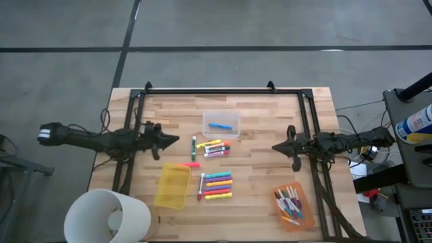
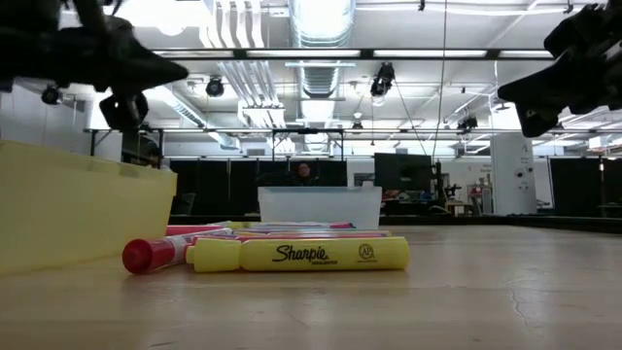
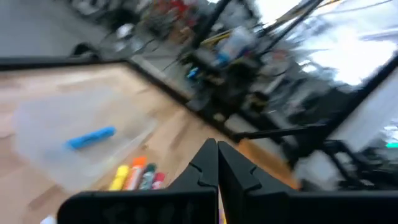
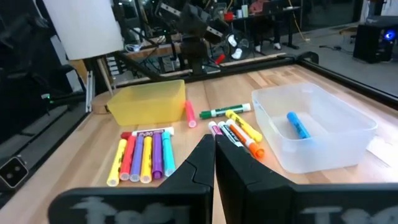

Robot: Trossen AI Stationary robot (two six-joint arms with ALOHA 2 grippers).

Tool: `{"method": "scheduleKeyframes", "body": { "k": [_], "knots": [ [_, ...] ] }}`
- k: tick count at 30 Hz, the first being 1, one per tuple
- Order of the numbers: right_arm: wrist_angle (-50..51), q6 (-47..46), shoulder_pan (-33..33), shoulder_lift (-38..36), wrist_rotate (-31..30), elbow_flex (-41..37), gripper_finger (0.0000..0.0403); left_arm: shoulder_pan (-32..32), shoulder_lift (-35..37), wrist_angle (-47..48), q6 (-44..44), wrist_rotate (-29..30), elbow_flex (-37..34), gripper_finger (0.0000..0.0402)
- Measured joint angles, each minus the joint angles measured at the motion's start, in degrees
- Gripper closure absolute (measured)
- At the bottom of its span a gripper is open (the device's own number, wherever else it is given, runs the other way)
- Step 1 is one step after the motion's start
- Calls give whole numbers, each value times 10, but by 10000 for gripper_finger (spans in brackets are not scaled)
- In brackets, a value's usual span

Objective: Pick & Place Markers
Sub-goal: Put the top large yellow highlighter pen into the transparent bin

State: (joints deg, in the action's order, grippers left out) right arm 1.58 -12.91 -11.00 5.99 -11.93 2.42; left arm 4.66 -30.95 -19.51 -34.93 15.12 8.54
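Neon markers (image 1: 217,184) lay in a tidy row near the middle of the table (image 1: 263,175), toward its front edge, side by side as if set out for easy single picks. A second, looser cluster of markers (image 1: 212,148) sat just beyond them, with a green marker (image 1: 194,148) beside it and a pink marker (image 1: 192,164) touching the far rim of the yellow bin (image 1: 171,185). One blue marker (image 1: 220,125) rested alone in the clear bin (image 1: 221,123), which suggested sorting by colour had barely begun. Thin white markers (image 1: 290,201) with coloured caps filled the orange bin (image 1: 293,206) at the front right corner.

Both arms hung above the wood, well clear of everything. The left gripper (image 1: 172,140) pointed inward from the left edge, fingers pressed together and empty; the right gripper (image 1: 277,146) mirrored it from the right edge, likewise closed on nothing. A white lampshade-like cone (image 1: 108,216) stood off the front left corner.
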Motion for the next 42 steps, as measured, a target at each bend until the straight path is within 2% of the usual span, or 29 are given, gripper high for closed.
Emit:
{"method": "scheduleKeyframes", "body": {
  "k": [4, 7, 15, 19, 23, 28, 42],
  "knots": [
    [0, 0, 0, 4, 0, 0, 394, -12, -111, 72, -2, 16, 93, 401],
    [0, 0, 0, 5, 0, 0, 394, -23, -207, 145, 23, -4, 174, 389],
    [0, 0, 0, 7, 0, 0, 394, -42, -426, 425, 92, -14, 401, 281],
    [-1, 0, 0, 9, 0, 0, 394, -42, -500, 424, 127, -32, 466, 259],
    [-1, 0, 0, 10, 0, 0, 394, -43, -566, 476, 150, -52, 500, 258],
    [-1, 0, 0, 10, 0, 0, 394, -51, -613, 521, 171, -34, 519, 258],
    [-1, 0, 0, 10, 0, 0, 394, -77, -701, 500, 249, -4, 518, 258]
  ]
}}
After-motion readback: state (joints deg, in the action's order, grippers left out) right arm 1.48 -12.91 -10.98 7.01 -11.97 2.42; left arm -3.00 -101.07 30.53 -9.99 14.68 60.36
